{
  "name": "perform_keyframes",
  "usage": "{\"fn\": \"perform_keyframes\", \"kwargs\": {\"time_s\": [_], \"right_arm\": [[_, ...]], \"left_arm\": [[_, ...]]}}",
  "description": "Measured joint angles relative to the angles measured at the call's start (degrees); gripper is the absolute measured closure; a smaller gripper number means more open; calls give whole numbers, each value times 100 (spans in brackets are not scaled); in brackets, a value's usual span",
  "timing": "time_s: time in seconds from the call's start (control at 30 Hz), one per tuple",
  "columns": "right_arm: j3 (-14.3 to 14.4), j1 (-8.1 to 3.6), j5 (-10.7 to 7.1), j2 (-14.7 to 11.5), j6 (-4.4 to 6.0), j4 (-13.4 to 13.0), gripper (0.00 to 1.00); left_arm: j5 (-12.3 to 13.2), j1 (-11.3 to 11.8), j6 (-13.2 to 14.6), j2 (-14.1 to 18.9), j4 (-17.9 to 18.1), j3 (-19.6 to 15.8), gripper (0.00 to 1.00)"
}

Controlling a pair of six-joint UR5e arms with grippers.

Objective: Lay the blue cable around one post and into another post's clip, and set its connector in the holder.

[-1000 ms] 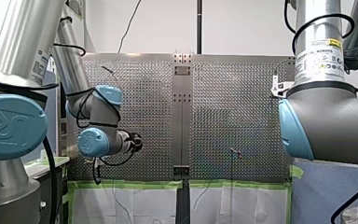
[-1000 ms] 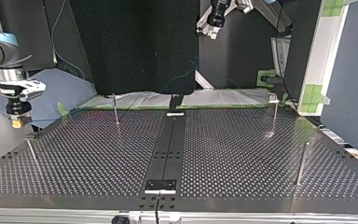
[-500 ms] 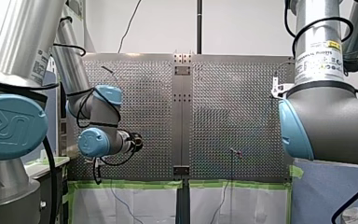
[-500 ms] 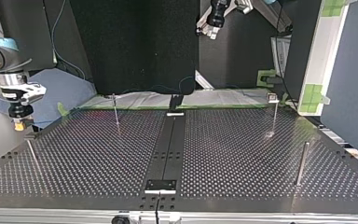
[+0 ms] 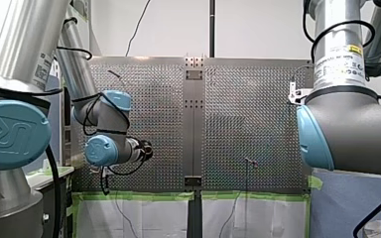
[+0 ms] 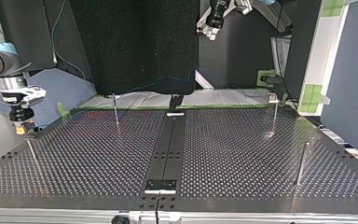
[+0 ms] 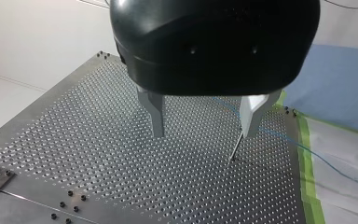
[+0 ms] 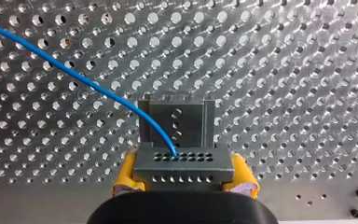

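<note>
Right gripper (image 8: 185, 181), yellow pads, clenched on grey perforated connector block (image 8: 182, 163). One grey U-shaped holder (image 8: 177, 122) directly ahead of connector block; contact unclear. One thin blue cable (image 8: 74, 73) leaves block, runs away over perforated metal table (image 8: 284, 70).

Left gripper (image 7: 205, 119), black with metal fingers, released, nothing between. Blue cable lies beyond it.

Top view: right gripper at left edge, low over table; left gripper at upper middle, high. Four slim metal posts (image 6: 115, 111) counted: two at far edge, one at each side nearer camera.
</note>
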Motion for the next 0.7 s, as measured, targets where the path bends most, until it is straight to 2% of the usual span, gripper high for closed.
{"fn": "perform_keyframes", "kwargs": {"time_s": [0.37, 0.7], "right_arm": [[-45, 42, -134, 36, 9, -83, 100], [-47, 68, -67, 74, 26, -125, 100]], "left_arm": [[0, 1, 7, 0, -113, 77, 21], [14, 1, 10, 0, -151, 88, 21]]}}
